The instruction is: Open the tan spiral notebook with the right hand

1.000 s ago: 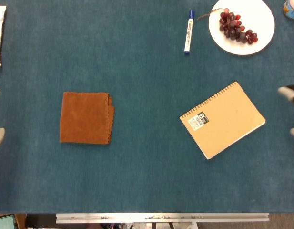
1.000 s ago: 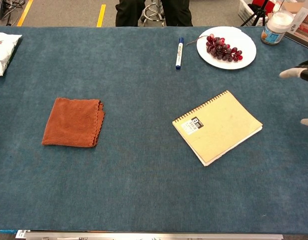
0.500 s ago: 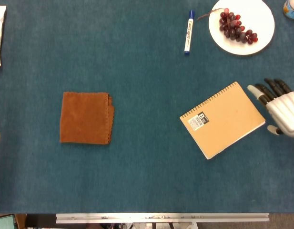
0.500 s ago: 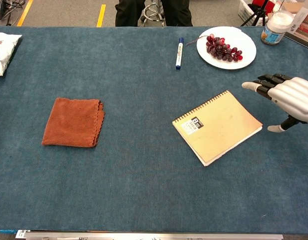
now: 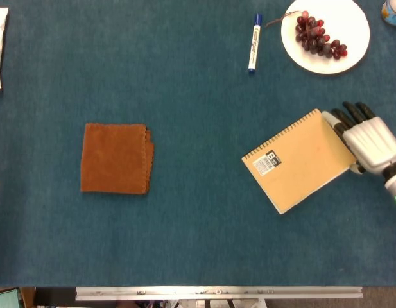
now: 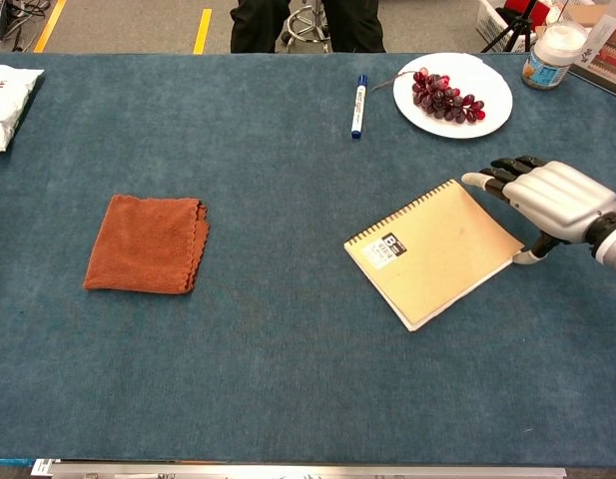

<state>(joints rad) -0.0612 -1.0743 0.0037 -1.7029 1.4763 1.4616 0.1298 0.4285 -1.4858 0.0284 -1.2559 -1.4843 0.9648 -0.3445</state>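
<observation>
Far to the left of the right hand (image 5: pixel 370 140), a folded brown cloth (image 5: pixel 115 158) lies flat. Tan spiral notebook (image 5: pixel 300 160) sits closed just left of the hand, coil edge on its far side, free edge beside the fingers. Fingers spread, holding nothing; thumb tip at the notebook's near corner. Left hand barely visible at the frame edge, state unclear. Risk: fingers push the whole notebook sideways instead of catching only the cover, or lift several pages together
</observation>
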